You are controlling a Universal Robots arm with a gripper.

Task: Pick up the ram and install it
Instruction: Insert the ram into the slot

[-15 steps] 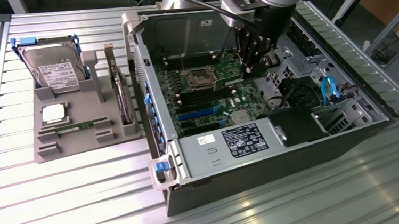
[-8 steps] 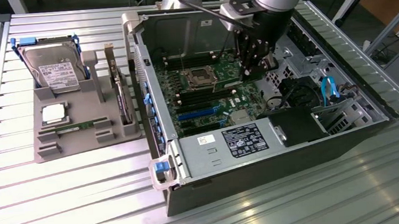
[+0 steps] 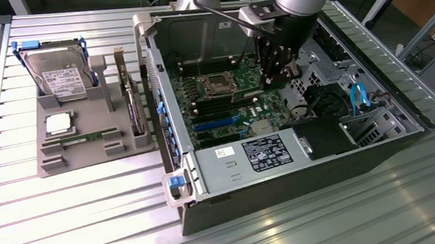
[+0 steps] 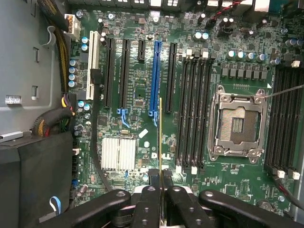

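Note:
My gripper hangs inside the open computer case, above the green motherboard. In the wrist view the gripper is shut on the ram, seen edge-on as a thin green-yellow strip standing between the black fingers. The ram hovers over the board between the blue slot and the bank of black memory slots. Those slots lie beside the open processor socket. A second bank of black slots sits on the socket's other side.
On the exterior view's left, a grey tray holds a hard drive, a square silver chip, a green stick and an upright expansion card. Inside the case are the power supply, blue cables and a heatsink.

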